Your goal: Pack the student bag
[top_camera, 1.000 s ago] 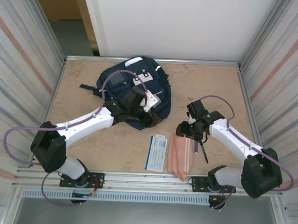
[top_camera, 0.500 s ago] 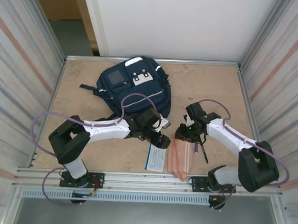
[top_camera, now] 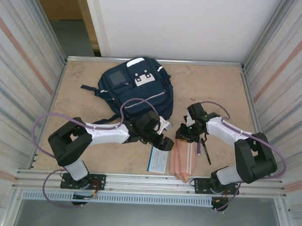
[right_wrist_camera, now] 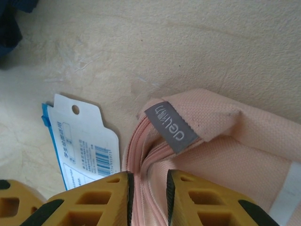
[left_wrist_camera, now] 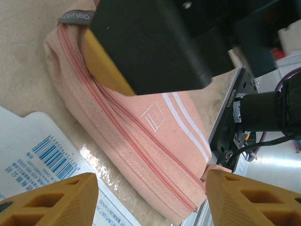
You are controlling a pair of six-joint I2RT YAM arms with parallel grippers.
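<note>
I think the pink pouch (top_camera: 182, 157) is being grabbed. The right jaws pinch its top end; the left jaws hang wide apart just above it. The student bag (top_camera: 134, 89) lies behind the pouch on the surface (top_camera: 223, 86). Next, lift the pouch to the bag

On your tabletop (top_camera: 218, 86) you can count exactly one student bag (top_camera: 134, 89); one pink pouch (top_camera: 181, 157); one white-and-blue packet (top_camera: 158, 160); one dark pen (top_camera: 208, 154).

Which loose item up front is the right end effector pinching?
Pink fabric zip pouch, pinched at its tagged end; white-blue card packet and black pen lie free.
</note>
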